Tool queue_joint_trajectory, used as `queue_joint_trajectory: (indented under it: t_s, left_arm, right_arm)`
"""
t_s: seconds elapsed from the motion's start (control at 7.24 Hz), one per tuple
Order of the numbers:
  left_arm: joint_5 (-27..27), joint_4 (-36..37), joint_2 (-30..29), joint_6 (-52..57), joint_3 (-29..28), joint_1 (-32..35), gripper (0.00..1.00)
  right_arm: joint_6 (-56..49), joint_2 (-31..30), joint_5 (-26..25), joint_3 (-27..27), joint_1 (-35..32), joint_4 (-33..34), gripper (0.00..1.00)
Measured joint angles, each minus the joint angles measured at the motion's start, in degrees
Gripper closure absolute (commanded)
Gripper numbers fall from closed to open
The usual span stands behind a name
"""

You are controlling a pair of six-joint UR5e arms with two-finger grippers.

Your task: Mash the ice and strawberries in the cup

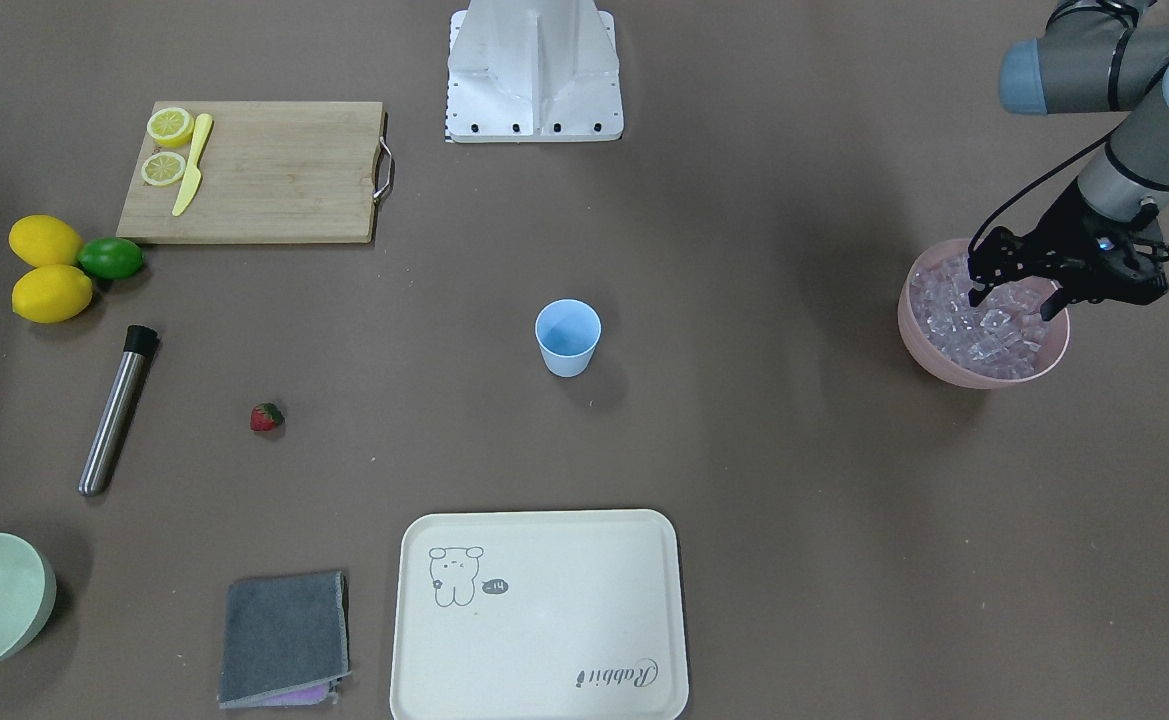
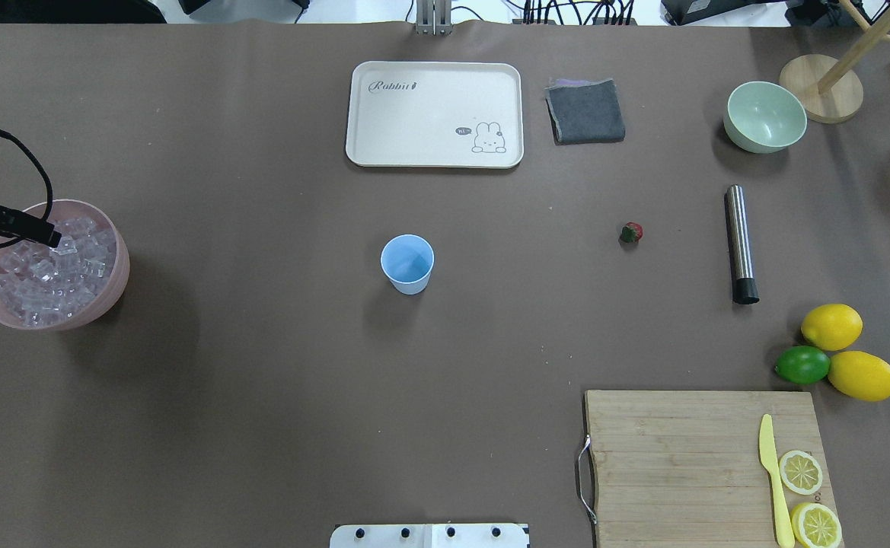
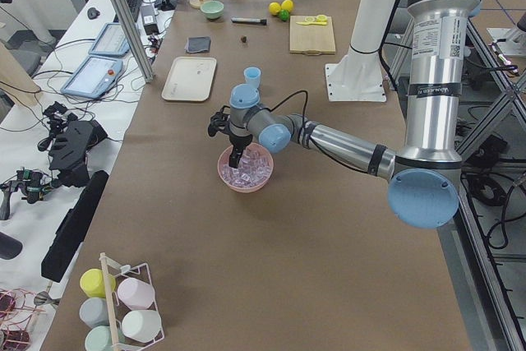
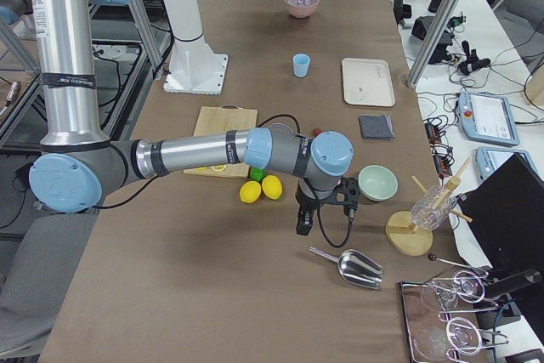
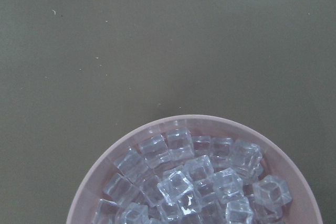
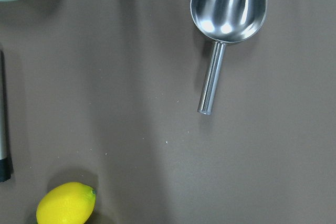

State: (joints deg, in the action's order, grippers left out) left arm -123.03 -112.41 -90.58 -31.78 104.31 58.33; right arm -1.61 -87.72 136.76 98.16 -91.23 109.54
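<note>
Ice (image 1: pixel 984 335) heaped in a pink bowl (image 1: pixel 919 350) at the surface's left end; cup (image 1: pixel 568 337) mid-surface, empty; strawberry (image 1: pixel 266 417) well apart. Left fingers (image 1: pixel 984 283), spread and gripping nothing evident, hover above the cubes, so the step is judged ice pick-up. Next: closing on one cube and lifting clear. Right fingers (image 4: pixel 304 224): spread.

"Were the fingers of the right gripper (image 4: pixel 303 224) apart?"

"Yes. It showed plainly in the right view. The left wrist view cut the pink bowl (image 5: pixel 131 142) off at its bottom edge, and in the right wrist view the metal scoop (image 6: pixel 229 3) lost its tip at the top edge."
</note>
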Motion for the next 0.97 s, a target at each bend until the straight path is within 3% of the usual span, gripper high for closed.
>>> queue_joint_trajectory:
  t_s: [0.55, 0.97]
  left_arm:
    - [0.41, -3.19, -3.76, 0.65, -6.98, -0.65, 0.11]
    - [0.35, -5.59, -3.68, 0.61, -8.71, -1.98, 0.11]
  right_arm:
    - [-0.06, -0.46, 0.02, -0.03, 0.02, 0.02, 0.0]
    - [-0.06, -0.42, 0.0, -0.06, 0.03, -0.02, 0.0]
